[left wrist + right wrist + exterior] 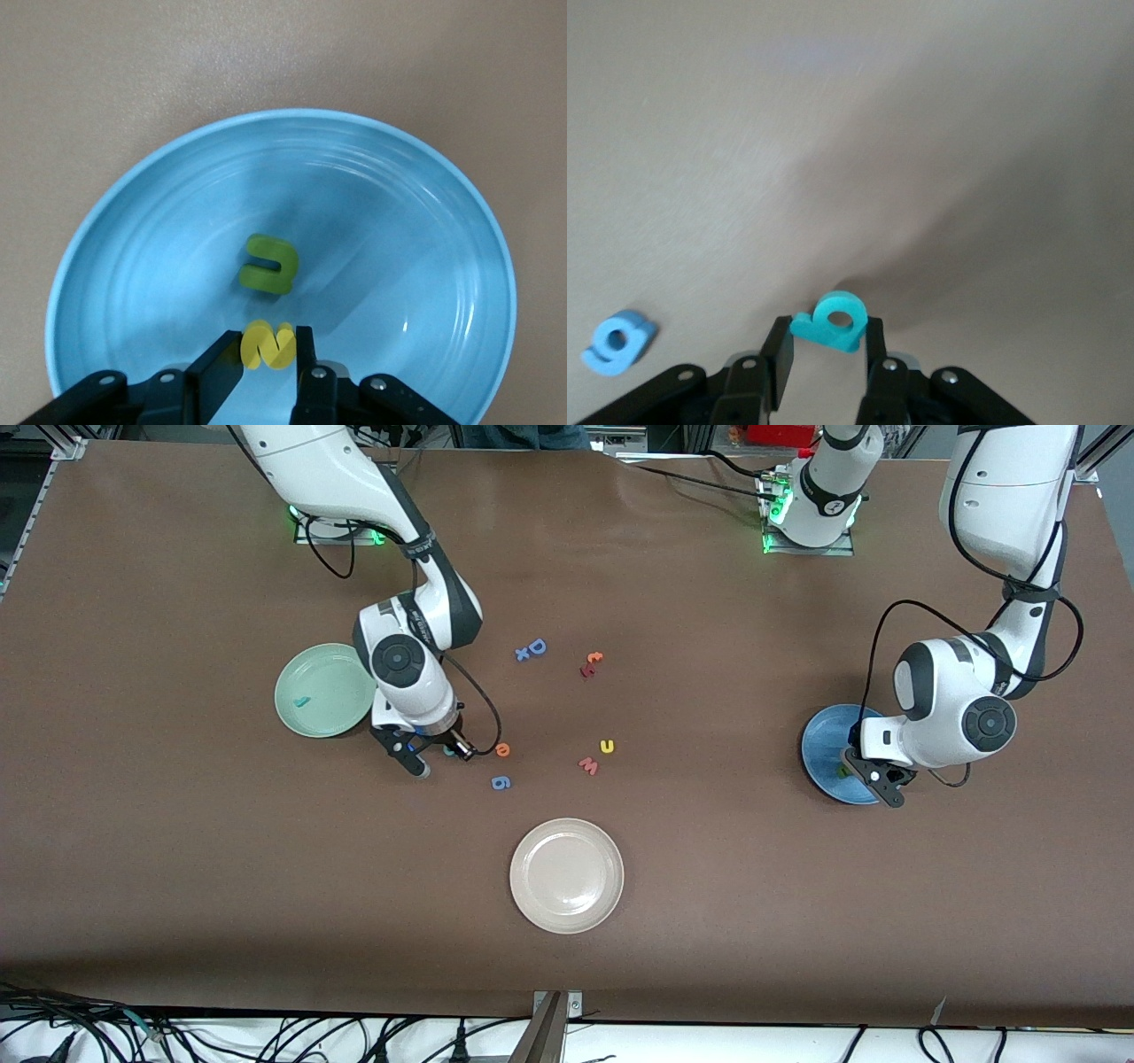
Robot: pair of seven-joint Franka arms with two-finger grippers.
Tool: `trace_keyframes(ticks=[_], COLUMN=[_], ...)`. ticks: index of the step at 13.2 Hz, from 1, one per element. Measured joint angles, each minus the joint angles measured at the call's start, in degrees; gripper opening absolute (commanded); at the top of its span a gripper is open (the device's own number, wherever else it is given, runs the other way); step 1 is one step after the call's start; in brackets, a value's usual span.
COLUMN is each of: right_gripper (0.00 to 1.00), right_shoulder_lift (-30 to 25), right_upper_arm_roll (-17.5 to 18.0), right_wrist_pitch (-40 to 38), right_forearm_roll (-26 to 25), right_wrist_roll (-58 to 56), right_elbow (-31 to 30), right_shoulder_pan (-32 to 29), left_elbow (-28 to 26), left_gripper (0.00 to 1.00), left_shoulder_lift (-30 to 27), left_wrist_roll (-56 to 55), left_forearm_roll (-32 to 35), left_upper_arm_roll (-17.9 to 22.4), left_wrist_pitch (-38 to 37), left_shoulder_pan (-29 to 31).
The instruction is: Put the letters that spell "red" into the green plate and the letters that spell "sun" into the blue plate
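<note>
Right pincer point(826, 347): low over the desk point(709, 921), just beside the green plate point(324, 689) on the side toward the desk's middle. Its fingers are clenched on the teal "d" point(833, 322), which sits upright between them with its ring uppermost. The move ahead appears to be a short carry: the green plate lies right next to this pincer, toward the right arm's end of the desk, and the right arm is plainly the nearer one to it. The teal "r" point(302, 701) already lies in that plate. The orange "e" point(502, 750) rests on the desk near the pincer, toward the middle, with the blue "g" point(501, 782) a little nearer to the front camera; neither is touched.

Left pincer point(268, 350): over the blue plate point(133, 230), fingers clamped on the yellow "s" point(268, 344), held on edge with its long axis across the gap. The olive-green "n" point(270, 265) lies flat in the plate's middle, directly under and ahead of the held letter, so in my judgement a straight release would drop the "s" into the plate beside it.

Yellow "u" point(607, 746): on the desk near its middle, beside the pink "w" point(588, 764), well apart from both plates; the right arm is somewhat nearer to it, though its plate sits at the left arm's end.

Appearance: the letters are small, thin foam pieces, light and likely to shift if nudged
</note>
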Motion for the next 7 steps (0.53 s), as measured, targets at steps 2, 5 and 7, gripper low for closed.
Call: trace_keyframes(ticks=[2, 5, 7], right_gripper=[0.19, 0.19, 0.19], right_shoulder_lift=[-2.74, -6.36, -7.55], right_upper_arm_roll=[-4.15, -9.98, -11.85], right_wrist_pitch=[-6.56, -12.21, -12.70], right_forearm_roll=[0.00, 0.01, 0.00], right_wrist_roll=[-8.23, -18.42, -23.63], right_elbow=[-0.09, -2.86, -7.30], right_shoulder_pan=[-0.01, -0.23, -0.24], left_elbow=[0.00, 0.20, 1.15], left_gripper=[1.00, 1.00, 1.00], left_shoulder_lift=[0.00, -0.28, -1.40], left_wrist_roll=[0.00, 0.04, 0.03], left_forearm_roll=[0.00, -0.01, -0.03], left_upper_arm_roll=[-0.02, -0.19, -1.91], left_wrist_pitch=[0.00, 0.15, 0.19], left_shoulder_pan=[0.00, -0.01, -0.19])
